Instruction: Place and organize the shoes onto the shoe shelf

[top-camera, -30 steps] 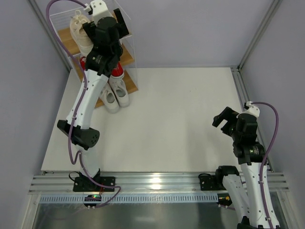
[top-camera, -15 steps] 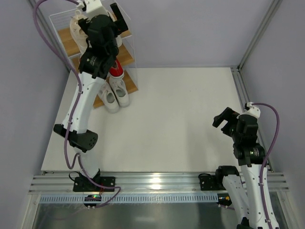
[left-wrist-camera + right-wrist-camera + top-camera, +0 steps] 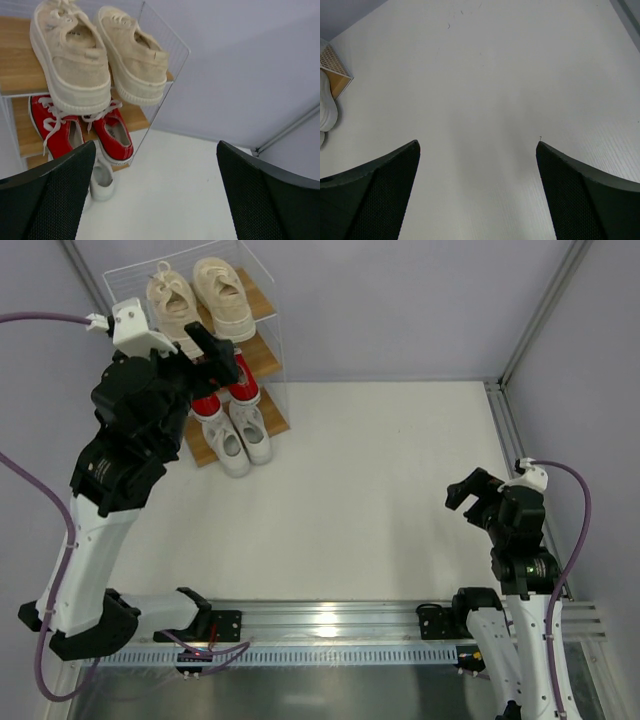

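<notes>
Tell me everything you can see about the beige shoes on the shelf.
The cream-beige pair are chunky lace-up sneakers, fabric-looking uppers over thick pale soles. They stand upright, close side by side, on the top wooden board of the shoe shelf, toes to the back, heels at its front edge, above the red pair.

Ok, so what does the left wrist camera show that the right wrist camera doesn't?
Only the left wrist view: the cream-beige pair on the top board of the shoe shelf, the red pair on the board below, the wall behind, and the open left gripper.

Only the right wrist view: the open right gripper, over a wide bare stretch of table.

Both: a white shoe at the shelf's bottom, some shelf wood, and white tabletop.
</notes>
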Motion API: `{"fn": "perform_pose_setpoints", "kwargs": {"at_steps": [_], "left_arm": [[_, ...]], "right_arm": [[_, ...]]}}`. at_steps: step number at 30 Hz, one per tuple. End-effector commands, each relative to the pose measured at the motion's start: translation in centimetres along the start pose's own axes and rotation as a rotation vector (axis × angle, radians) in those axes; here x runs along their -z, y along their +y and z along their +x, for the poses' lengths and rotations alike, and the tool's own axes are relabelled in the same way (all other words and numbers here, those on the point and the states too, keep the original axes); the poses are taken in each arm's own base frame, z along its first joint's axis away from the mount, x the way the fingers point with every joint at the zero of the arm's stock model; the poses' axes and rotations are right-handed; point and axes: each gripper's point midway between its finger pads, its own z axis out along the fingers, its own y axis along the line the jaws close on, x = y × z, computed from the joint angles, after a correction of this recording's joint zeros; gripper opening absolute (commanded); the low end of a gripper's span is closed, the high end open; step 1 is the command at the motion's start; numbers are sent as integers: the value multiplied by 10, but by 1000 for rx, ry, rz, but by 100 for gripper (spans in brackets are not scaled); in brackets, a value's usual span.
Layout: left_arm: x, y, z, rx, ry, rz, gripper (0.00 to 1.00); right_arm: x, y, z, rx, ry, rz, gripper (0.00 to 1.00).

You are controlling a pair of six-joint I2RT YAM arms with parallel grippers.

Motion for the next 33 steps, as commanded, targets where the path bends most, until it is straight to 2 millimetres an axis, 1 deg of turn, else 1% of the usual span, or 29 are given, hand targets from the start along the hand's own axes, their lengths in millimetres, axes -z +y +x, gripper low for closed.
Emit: {"fn": "perform_pose_setpoints", "kwargs": {"at_steps": [1,2,4,5,7,8,10,11,12,15,17,18,20,21,22,26,30,33], "left_arm": [[32,14,51,-9,178,43,100],[42,25,63,-46,234,20,100],[61,40,60,-73,257,0,100],[70,49,65,-108,292,-15,100],[82,63,64,-140,306,-50,100],[94,74,65,-162,322,-68,100],[104,89,68,-186,332,-110,100],[112,96,67,-186,328,-117,100],[118,106,69,-202,336,-147,100],[134,126,77,-218,345,-191,100],[140,132,84,-218,356,-197,100],[146,135,83,-202,346,-186,100],[153,132,84,-182,345,-144,100],[158,133,85,-173,338,-130,100],[159,132,84,-173,332,-114,100],[164,138,83,-202,328,-115,100],[166,142,79,-224,323,-128,100],[164,142,78,-221,315,-135,100]], "right_arm": [[6,22,-10,3,-18,-109,97],[7,24,-10,5,-11,-120,97],[10,31,-13,11,-10,-147,97],[11,32,-15,14,-10,-155,97],[13,39,-18,20,-8,-183,97],[15,44,-17,23,1,-207,97],[17,51,-19,21,10,-239,97],[19,56,-18,23,23,-268,97],[19,59,-19,21,23,-281,97],[20,64,-19,29,21,-313,97],[22,66,-20,33,18,-325,97],[23,70,-21,40,18,-352,97],[25,75,-23,46,15,-375,97],[28,80,-23,54,15,-407,97],[28,83,-23,61,18,-423,97],[33,97,-27,93,15,-502,97],[38,103,-34,115,-7,-537,97],[42,108,-37,131,-16,-563,97]]}}
